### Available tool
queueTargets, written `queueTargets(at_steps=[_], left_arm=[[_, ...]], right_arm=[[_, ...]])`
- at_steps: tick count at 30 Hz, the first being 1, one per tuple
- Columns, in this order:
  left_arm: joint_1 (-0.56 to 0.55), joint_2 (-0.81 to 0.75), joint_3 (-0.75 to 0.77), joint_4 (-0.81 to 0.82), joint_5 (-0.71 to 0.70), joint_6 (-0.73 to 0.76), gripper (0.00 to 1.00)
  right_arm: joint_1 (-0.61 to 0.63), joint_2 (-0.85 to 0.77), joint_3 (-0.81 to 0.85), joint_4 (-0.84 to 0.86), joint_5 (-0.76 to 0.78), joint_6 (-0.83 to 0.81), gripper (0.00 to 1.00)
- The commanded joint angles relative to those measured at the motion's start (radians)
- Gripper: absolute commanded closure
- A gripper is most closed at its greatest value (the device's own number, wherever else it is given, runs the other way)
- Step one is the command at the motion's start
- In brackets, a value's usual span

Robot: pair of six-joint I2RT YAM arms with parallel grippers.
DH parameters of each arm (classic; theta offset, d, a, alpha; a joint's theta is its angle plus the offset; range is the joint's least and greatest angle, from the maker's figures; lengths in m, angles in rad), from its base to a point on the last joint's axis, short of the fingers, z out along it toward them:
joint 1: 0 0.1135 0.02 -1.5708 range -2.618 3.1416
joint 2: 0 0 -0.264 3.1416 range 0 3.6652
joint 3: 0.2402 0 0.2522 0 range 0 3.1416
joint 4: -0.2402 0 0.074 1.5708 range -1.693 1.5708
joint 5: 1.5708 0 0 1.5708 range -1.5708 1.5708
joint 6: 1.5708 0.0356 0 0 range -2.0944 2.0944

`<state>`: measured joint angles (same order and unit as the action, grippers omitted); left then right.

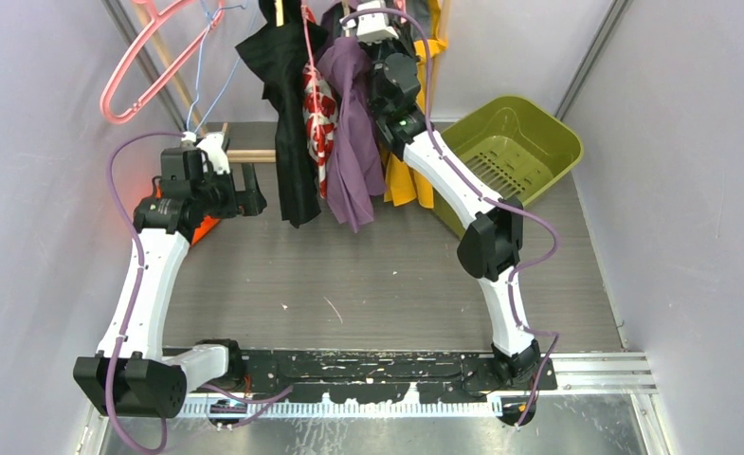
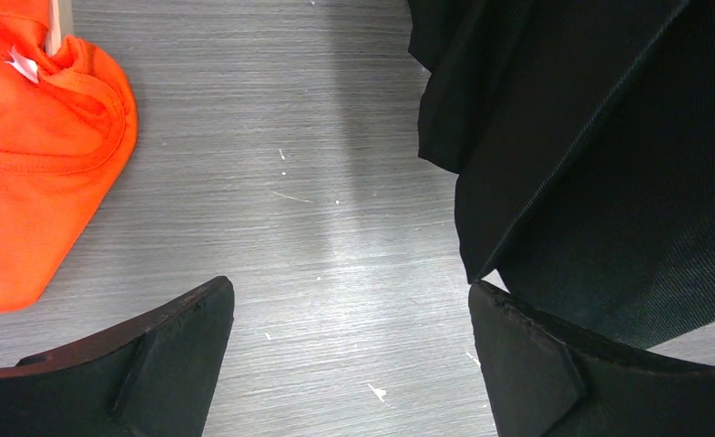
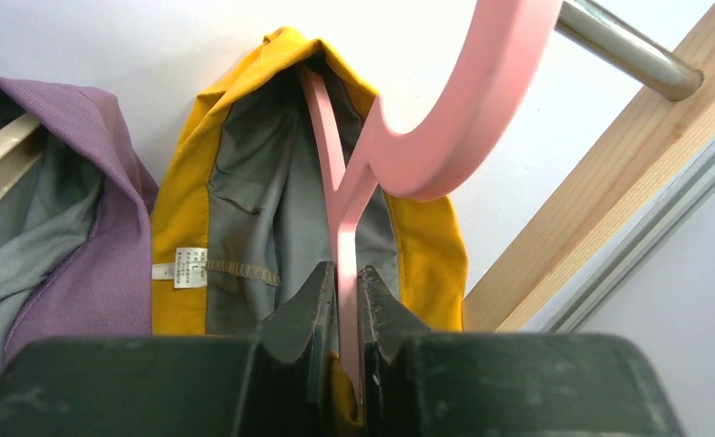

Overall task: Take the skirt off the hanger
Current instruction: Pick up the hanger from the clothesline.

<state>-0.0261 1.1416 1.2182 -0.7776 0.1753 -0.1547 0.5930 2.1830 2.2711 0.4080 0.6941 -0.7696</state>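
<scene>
A yellow skirt (image 3: pixel 185 228) with grey lining hangs on a pink hanger (image 3: pixel 463 118), whose hook sits over a metal rail (image 3: pixel 627 45). My right gripper (image 3: pixel 344 282) is shut on one arm of the hanger at the skirt's waistband. In the top view the right gripper (image 1: pixel 377 33) is high at the rack and the yellow skirt (image 1: pixel 406 185) hangs below it, mostly hidden by the arm. My left gripper (image 1: pixel 254 201) is open and empty, well above the table, its right finger (image 2: pixel 554 364) beside the hem of a black garment (image 2: pixel 590 137).
The rack also holds the black garment (image 1: pixel 292 123), a red-and-white garment (image 1: pixel 318 118) and a purple garment (image 1: pixel 353 142). Empty pink and blue hangers (image 1: pixel 145 66) hang at the back left. An orange cloth (image 2: pixel 35 173) lies on the table at left. A green basket (image 1: pixel 515 152) stands at right.
</scene>
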Motion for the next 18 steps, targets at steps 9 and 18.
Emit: queueTargets(at_steps=[9, 18], left_arm=[[-0.001, -0.066, -0.028, 0.045, -0.019, -0.012, 0.0], [-0.001, -0.069, -0.036, 0.065, -0.022, -0.012, 0.0]], right_arm=[[0.005, -0.024, 0.077, 0.243, -0.011, -0.148, 0.99], [0.052, -0.058, 0.093, 0.274, -0.038, -0.19, 0.99]])
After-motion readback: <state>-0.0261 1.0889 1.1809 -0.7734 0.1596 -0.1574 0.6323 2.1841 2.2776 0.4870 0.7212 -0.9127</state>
